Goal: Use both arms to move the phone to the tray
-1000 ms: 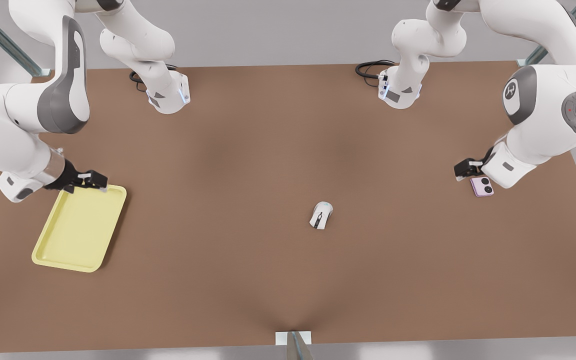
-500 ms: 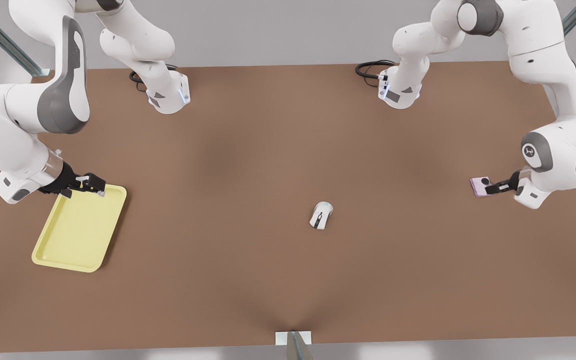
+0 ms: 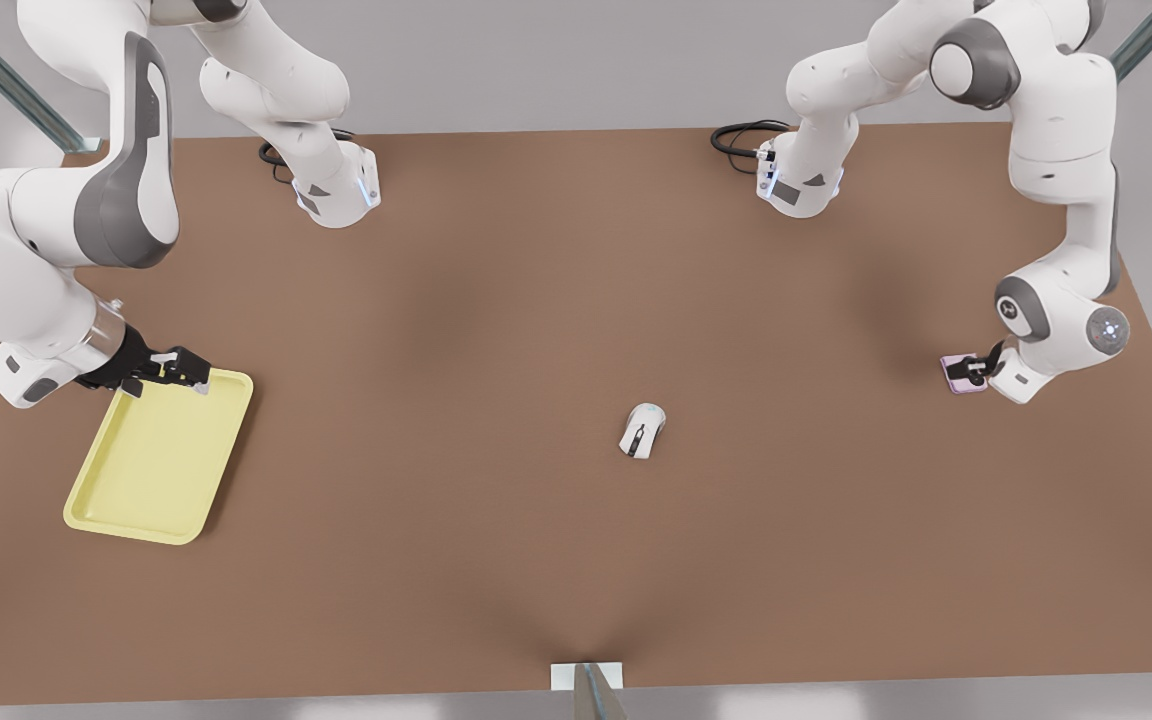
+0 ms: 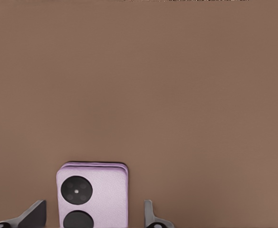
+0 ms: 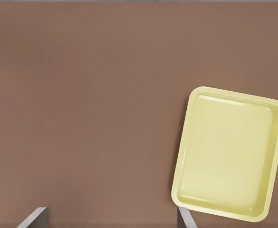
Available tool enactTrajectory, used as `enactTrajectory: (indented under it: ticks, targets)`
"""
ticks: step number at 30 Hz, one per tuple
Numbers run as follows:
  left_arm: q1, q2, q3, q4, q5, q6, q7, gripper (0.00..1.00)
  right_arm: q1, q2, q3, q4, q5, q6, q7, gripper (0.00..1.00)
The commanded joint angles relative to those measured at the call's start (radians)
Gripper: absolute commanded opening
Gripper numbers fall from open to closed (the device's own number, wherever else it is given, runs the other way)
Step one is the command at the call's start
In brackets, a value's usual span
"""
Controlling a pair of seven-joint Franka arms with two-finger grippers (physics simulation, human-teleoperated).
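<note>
Simulated lab bench: bare brown table, 2 bolted-down arms, grey walls.

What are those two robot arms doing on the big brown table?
The left pincer is down at the pink phone, its fingers open on either side of it, not squeezing yet. The right pincer, also open, waits at the corner of the yellow tray on the other side. A white mouse lies between them, untouched.

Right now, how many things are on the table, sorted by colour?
Pink: 1, the phone
Yellow: 1, the tray
White: 1, the mouse
Total: 3
</note>
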Motion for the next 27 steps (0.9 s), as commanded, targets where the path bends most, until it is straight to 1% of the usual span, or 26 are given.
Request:
enactTrajectory:
  ticks: [1,10,16,25,27]
  targets:
    - [0.005,0.012,0.0,0.001,0.0,0.091,0.204,1.0,0.003,-0.001,0.0,0.0,0.001,0.001,-0.001,1.0]
    - [0.018,0.048,0.0,-0.001,-0.002,0.085,0.202,1.0,0.002,-0.001,0.0,0.0,0.001,0.005,-0.001,1.0]
    - [0.018,0.038,-0.001,-0.002,-0.002,0.027,0.196,1.0,0.002,-0.001,0.0,0.0,0.002,0.005,-0.002,1.0]
    - [0.018,0.048,-0.001,-0.004,-0.011,0.016,0.19,1.0,0.002,0.005,0.0,0.002,0.001,0.003,-0.004,1.0]
    - [0.018,0.048,-0.001,-0.002,-0.011,0.016,0.183,0.88,0.002,0.007,0.0,0.005,0.001,0.003,-0.004,1.0]
